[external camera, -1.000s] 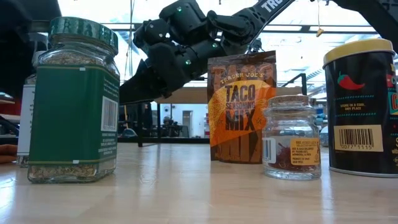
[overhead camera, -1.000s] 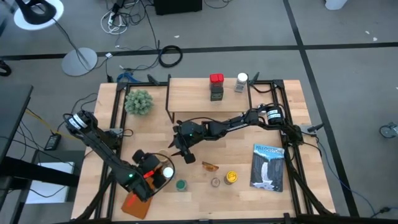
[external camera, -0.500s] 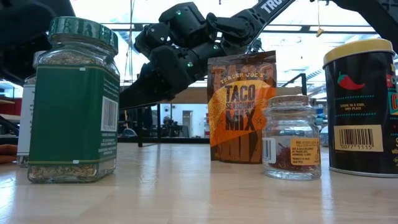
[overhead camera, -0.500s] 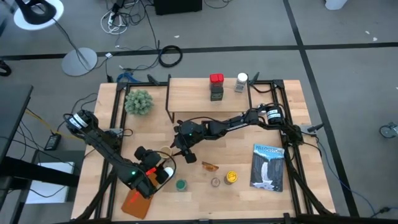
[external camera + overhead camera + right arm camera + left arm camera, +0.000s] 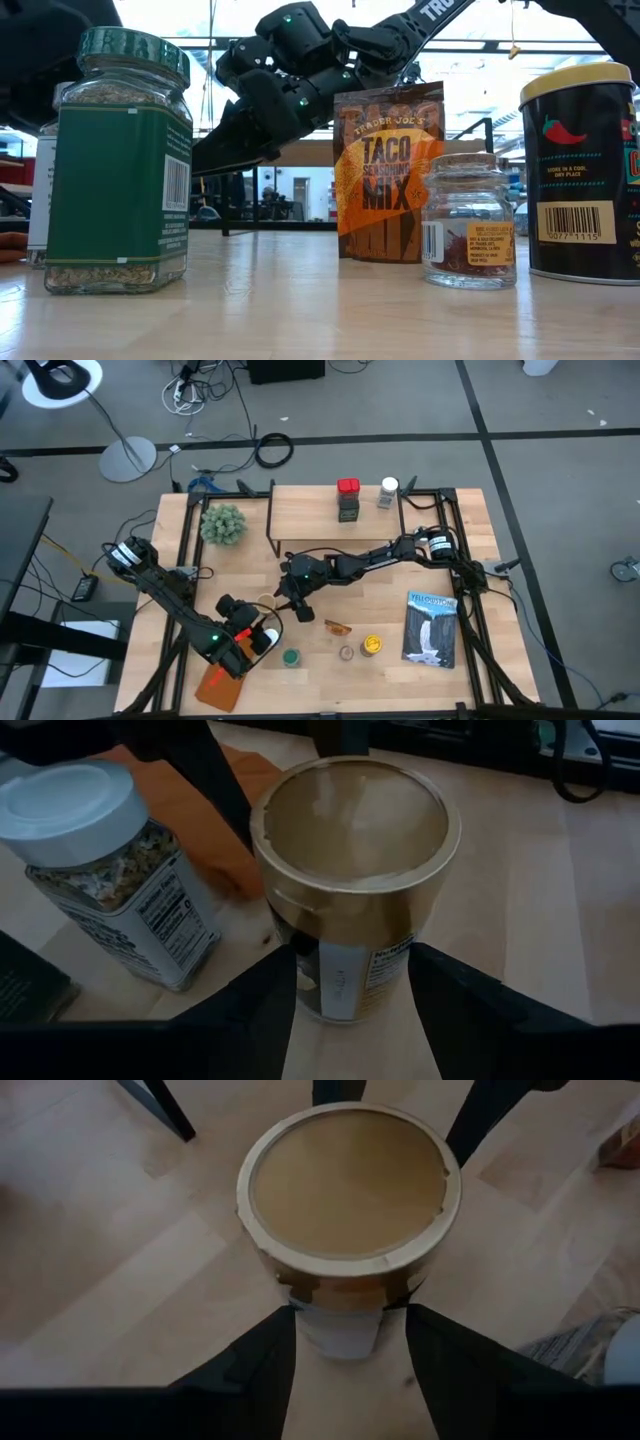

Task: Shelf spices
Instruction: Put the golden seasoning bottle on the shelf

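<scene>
1. The left claw [image 5: 350, 1370] is over the front left of the table [image 5: 470, 510]. Its fingers stand apart on either side of the body of a tan-lidded jar [image 5: 348, 1190], with a sliver of table showing beside one finger.
2. The right claw [image 5: 352, 1010] reaches in from the other side towards the same tan-lidded jar. Its fingers sit close against the jar's label on both sides, but I cannot tell whether they press on it.
3. From above, that jar lies between the two claws, near the table's middle and in front of the shelf [image 5: 310, 510].
4. A white-lidded jar [image 5: 75, 805] stands just beside the tan-lidded one, next to the left claw, with an orange cloth [image 5: 218, 685] beyond it at the front edge.
5. On the shelf stand a red tin [image 5: 347, 487], a black box [image 5: 348, 508] touching it, and a second white-lidded jar [image 5: 389, 488] near them.
6. Along the table's front are a green-lidded jar [image 5: 120, 160], an amber packet [image 5: 388, 170], a small clear jar [image 5: 468, 220] and a yellow-lidded tin [image 5: 585, 170].
7. A blue-and-white packet [image 5: 432, 627] lies flat at the right.
</scene>
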